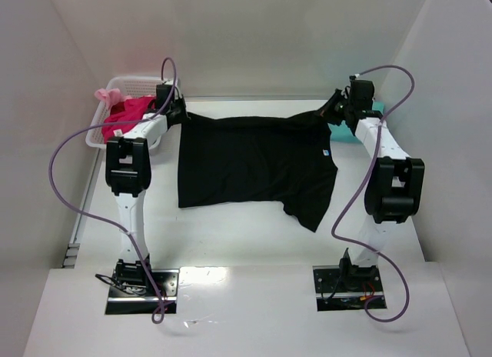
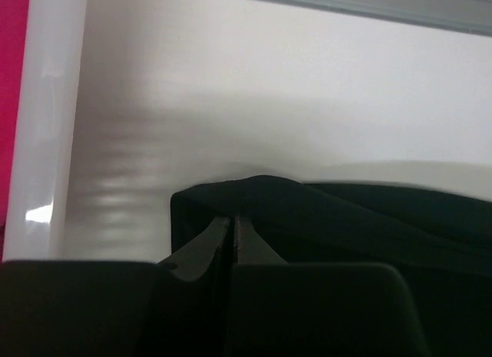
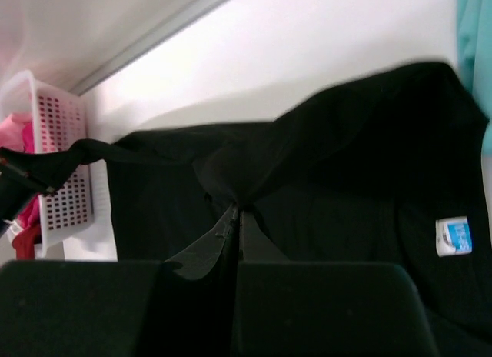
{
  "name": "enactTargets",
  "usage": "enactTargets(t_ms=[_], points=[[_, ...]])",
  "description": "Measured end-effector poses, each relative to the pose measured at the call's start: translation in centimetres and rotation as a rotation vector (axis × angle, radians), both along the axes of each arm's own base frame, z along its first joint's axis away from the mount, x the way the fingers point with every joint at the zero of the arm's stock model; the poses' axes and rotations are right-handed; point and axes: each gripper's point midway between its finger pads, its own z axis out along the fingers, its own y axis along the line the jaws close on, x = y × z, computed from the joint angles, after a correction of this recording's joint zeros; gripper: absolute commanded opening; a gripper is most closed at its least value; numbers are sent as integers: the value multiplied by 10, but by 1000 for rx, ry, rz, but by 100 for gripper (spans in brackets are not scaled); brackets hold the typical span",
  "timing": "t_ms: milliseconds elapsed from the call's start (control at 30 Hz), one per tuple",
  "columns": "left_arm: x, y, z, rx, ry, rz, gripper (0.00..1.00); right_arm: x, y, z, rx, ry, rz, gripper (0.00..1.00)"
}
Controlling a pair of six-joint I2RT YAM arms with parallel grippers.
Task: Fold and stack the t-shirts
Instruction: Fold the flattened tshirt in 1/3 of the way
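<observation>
Far left: pink shirt [image 1: 132, 111] heaped in basket [image 1: 98, 132]. Just beside it, clamped tight with the left gripper [image 2: 232, 228] on the far left corner of the black shirt [image 1: 254, 161]. Spread over mid-table, far edge stretched between both grips. Pinched likewise at the far right corner with the right gripper [image 3: 237, 216]. Further right, teal shirt [image 3: 473, 57] lying beside that corner.

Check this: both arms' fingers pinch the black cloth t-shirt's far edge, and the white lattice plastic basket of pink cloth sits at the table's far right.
Wrong side: the top external view shows the white lattice plastic basket of pink cloth at the far left. The left fingers and right fingers do pinch the black cloth t-shirt's far edge.
</observation>
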Motion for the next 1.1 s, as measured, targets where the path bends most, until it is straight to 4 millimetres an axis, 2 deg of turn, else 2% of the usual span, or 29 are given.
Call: enactTargets(t_ms=[133,200,400,533,833,967,1100], points=[[-14,1,5,1,8,1,0,-15,1,-25,8,63,-4,1],[-22,1,10,1,10,2,0,-26,2,-45,14,117,-7,1],[-44,3,24,2,7,7,0,-46,2,-74,20,198,-13,1],[-58,4,22,-1,23,10,0,-50,-1,-74,19,202,-22,1],[-90,5,-20,2,130,10,0,-64,-35,-62,14,188,-111,1],[-102,3,-30,-4,162,3,0,-64,-37,-60,17,189,-121,1],[-111,2,-31,-12,174,-1,0,-67,-37,-63,19,207,-124,1]])
